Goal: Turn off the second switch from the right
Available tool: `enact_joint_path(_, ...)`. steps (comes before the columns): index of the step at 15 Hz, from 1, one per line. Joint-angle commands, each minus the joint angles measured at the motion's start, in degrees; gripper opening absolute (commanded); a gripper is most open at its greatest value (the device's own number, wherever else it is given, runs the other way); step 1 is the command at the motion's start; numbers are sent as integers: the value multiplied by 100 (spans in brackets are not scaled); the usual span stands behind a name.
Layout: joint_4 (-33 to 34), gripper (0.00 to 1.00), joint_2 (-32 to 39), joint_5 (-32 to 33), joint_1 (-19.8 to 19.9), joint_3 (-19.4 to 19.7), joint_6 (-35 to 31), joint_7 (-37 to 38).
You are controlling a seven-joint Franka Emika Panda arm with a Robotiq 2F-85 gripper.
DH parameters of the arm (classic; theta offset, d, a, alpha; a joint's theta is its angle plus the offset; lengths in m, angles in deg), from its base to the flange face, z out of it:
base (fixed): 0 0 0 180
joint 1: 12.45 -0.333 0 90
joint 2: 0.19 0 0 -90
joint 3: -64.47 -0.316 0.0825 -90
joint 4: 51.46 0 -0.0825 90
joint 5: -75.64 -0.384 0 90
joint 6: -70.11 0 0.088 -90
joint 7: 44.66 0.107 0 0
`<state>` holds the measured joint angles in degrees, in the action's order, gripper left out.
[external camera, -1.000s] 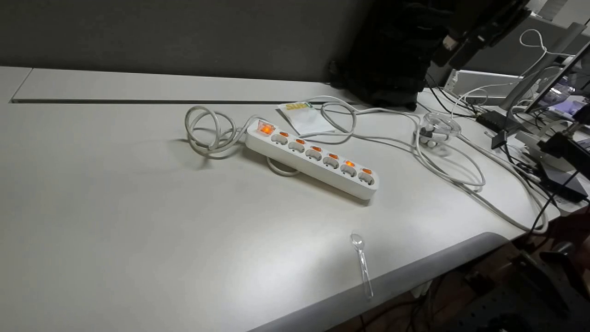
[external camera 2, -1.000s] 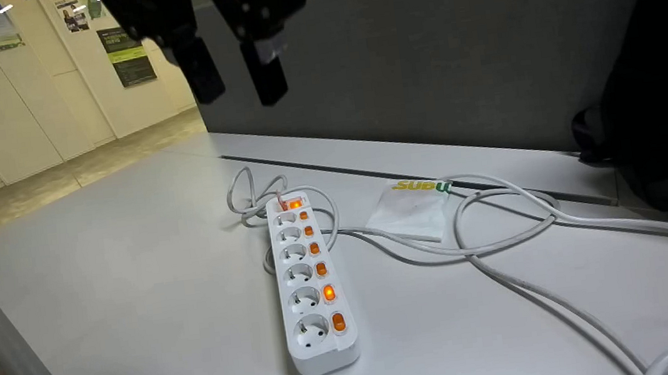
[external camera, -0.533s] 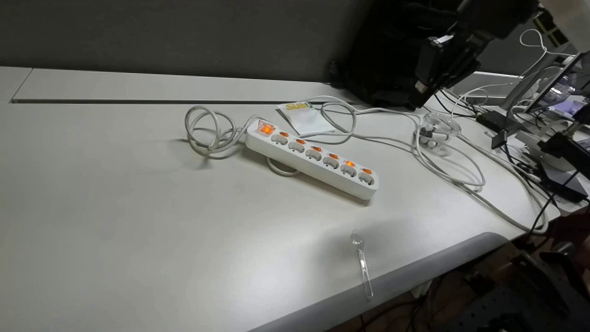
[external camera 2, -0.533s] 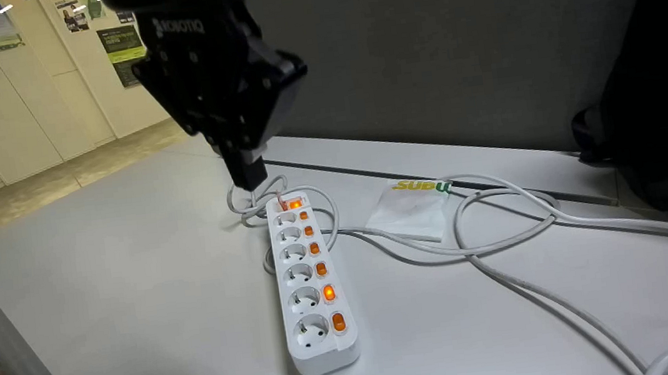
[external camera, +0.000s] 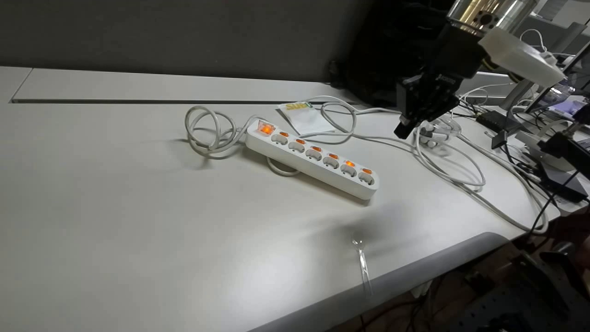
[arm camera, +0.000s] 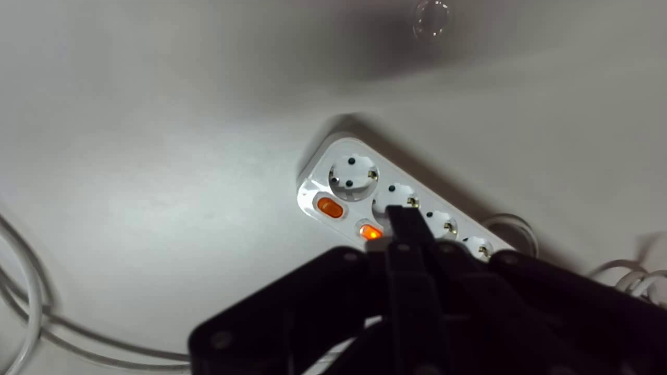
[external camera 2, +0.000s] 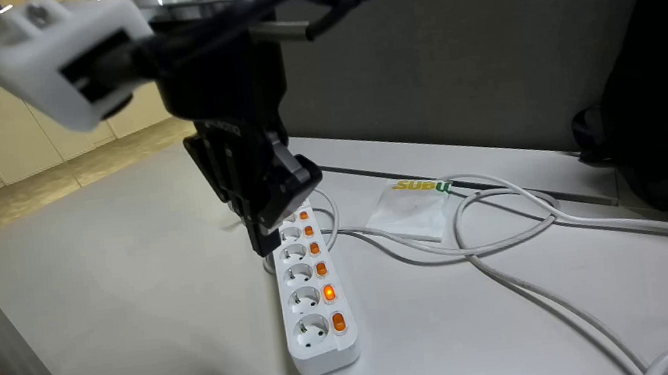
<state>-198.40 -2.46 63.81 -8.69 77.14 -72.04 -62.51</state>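
The white power strip (external camera: 313, 161) lies on the table, its small orange switches in a row beside the sockets. Lit bright orange, the second switch from the right (external camera: 350, 163) shows in both exterior views (external camera 2: 329, 292). In the wrist view this lit switch (arm camera: 371, 232) is partly covered by a finger. The last switch (external camera 2: 338, 322) at the cordless end is unlit. My gripper (external camera 2: 266, 242) is shut with nothing between its fingers and hangs above the table, apart from the strip. In the wrist view the gripper's fingertips (arm camera: 404, 216) overlap the second socket.
A clear plastic spoon (external camera: 363, 265) lies near the front table edge. White cables (external camera 2: 504, 243) loop behind and beside the strip, next to a white paper packet (external camera 2: 410, 207). A black bag (external camera: 382, 55) stands against the grey partition (external camera: 161, 37).
My gripper has come down from the top of the exterior views toward the strip and the table. Its fingers, apart a second ago, have shut together. The strip has not moved.
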Motion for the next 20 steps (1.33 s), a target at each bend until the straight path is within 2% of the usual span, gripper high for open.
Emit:
enact_joint_path(1, 41, 1, 82, -20, 169, -170, 12, -19)
enact_joint_path(7, 34, 0, 92, -19, 184, -215, 9, -26)
enact_joint_path(10, -36, 0, 284, -94, 141, -344, -964, 1016)
enact_joint_path(15, 72, 0, 975, 500, 60, -449, -2210, 2870)
enact_joint_path(17, 68, 0, 1238, 856, -406, 56, -2538, 3655)
enact_joint_path(20, 178, 0, 1565, 1231, -1158, 825, -2501, 4804)
